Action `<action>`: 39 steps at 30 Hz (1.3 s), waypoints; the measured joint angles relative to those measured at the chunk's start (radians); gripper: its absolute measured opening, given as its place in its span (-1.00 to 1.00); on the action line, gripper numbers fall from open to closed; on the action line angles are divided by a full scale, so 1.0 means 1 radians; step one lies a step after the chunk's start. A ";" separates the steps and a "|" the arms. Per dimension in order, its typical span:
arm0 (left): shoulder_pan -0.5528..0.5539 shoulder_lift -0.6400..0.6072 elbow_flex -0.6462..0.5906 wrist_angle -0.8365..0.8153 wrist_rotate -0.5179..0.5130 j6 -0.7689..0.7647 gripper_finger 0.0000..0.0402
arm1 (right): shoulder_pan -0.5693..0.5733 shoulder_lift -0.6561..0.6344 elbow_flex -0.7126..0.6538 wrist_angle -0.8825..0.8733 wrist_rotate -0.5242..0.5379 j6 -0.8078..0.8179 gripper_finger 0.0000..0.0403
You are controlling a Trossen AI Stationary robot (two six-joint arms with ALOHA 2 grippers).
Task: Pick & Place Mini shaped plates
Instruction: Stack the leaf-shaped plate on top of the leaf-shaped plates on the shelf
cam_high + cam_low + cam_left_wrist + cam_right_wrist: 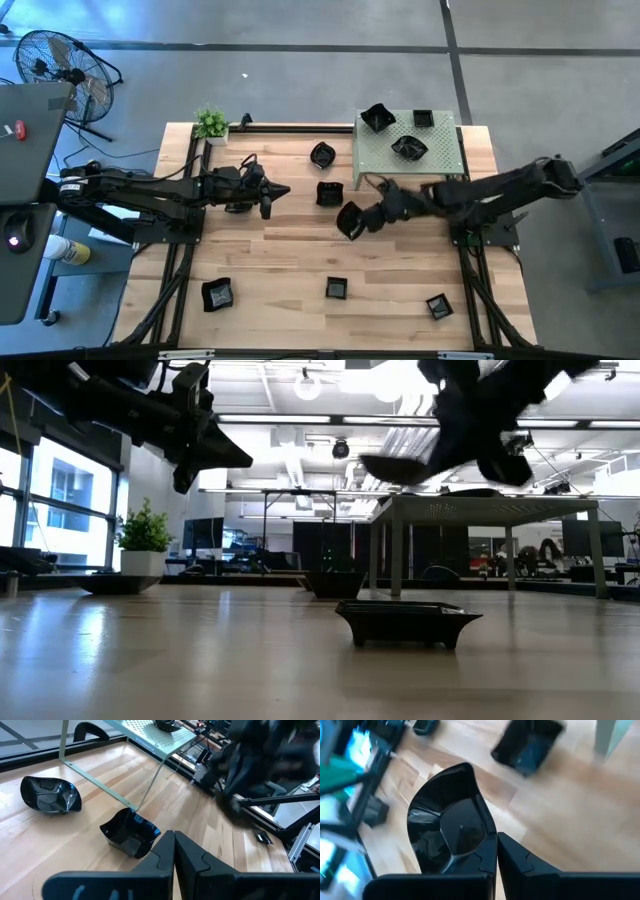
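Small glossy black plates lie scattered on the wooden table: a wavy one, a square one, and three along the near edge. Three more sit on the pale green perforated stand. My right gripper hovers near the stand's left legs, shut on another black plate. My left gripper is shut and empty, raised above the table left of the square plate. My right gripper pinches the plate's rim between its two fingers, coming from the table's right side. The plate's bowl sticks out beyond the fingertips toward the left. It is lifted clear of the table and roughly level.
A small potted plant stands at the far left corner. The stand's thin legs rise beside the square plate. Dark rails run along the table's left and right sides. Bare wood lies in the table's middle.
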 joint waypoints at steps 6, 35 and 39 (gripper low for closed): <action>0.000 0.000 0.000 0.007 -0.001 0.007 -1.00 | -0.215 0.000 0.372 -0.453 -0.145 -0.451 -0.99; 0.000 0.000 0.000 0.007 0.003 0.054 -1.00 | -0.912 0.363 0.950 -1.118 -0.104 -1.913 -1.00; 0.000 0.000 0.000 0.007 0.003 0.054 -1.00 | -0.916 0.362 0.919 -1.105 -0.140 -1.999 -1.00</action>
